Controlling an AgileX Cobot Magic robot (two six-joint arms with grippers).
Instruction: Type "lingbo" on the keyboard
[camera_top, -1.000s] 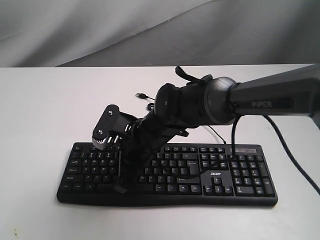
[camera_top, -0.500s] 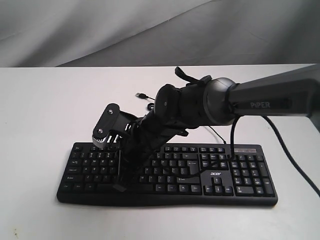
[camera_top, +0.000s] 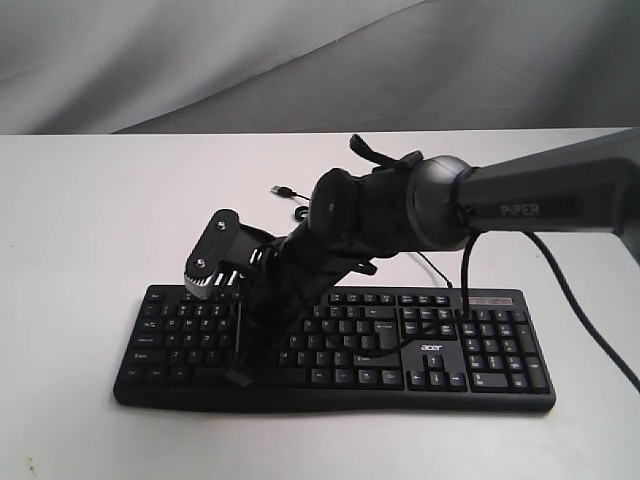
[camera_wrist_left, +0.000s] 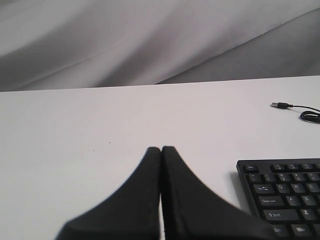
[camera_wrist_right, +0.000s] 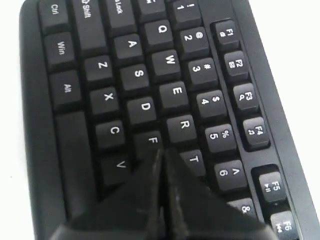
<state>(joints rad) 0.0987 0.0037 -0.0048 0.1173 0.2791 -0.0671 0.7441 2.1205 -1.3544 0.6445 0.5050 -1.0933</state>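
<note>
The black keyboard (camera_top: 440, 350) lies across the white table, with its acer logo right of the middle. My right gripper (camera_top: 238, 378) reaches across from the right and points down over the left half of the keys. In the right wrist view the gripper (camera_wrist_right: 162, 151) is shut with nothing in it, and its tips sit beside the F, V and T keys of the keyboard (camera_wrist_right: 150, 75). They hide the keys beneath them, so contact cannot be told. My left gripper (camera_wrist_left: 161, 148) is shut and empty over bare table, left of the keyboard's corner (camera_wrist_left: 285, 195).
The keyboard's thin cable ends in a loose USB plug (camera_top: 283, 190) on the table behind it; the plug (camera_wrist_left: 278, 105) also shows in the left wrist view. A grey cloth backdrop (camera_top: 200, 60) hangs behind the table. The right arm's own cable (camera_top: 580, 300) trails at the right.
The right gripper is in the same place over the keys. Nothing has visibly moved.
</note>
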